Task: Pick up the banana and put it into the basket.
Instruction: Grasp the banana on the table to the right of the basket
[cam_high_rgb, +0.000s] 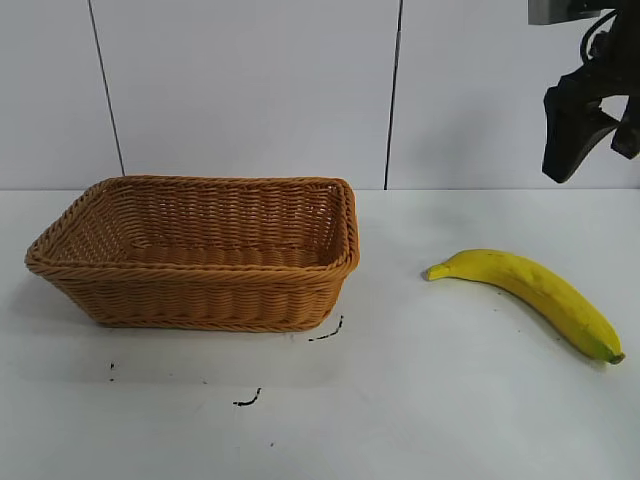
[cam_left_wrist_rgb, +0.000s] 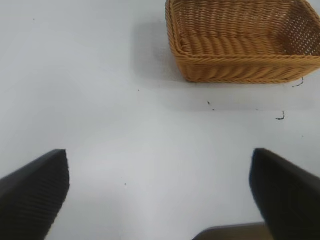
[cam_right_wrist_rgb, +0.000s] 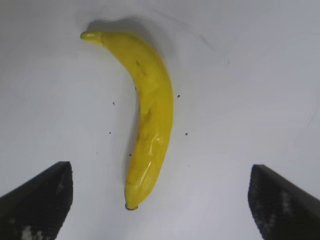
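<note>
The long, curved yellow banana (cam_high_rgb: 530, 293) lies flat on the white table (cam_high_rgb: 420, 410), out to the right of the tan-orange woven wicker basket (cam_high_rgb: 200, 300) and well apart from it, with bare tabletop between them. The right gripper (cam_high_rgb: 598, 135) hangs in the air above the banana, fingers spread wide and holding nothing; nothing stands between it and the fruit. A few small black marks (cam_high_rgb: 247, 400) dot the table in front of the basket (scuffs or specks, hard to tell). The left gripper (cam_left_wrist_rgb: 160, 200) sits parked low over bare table, fingers wide apart, facing the basket.
</note>
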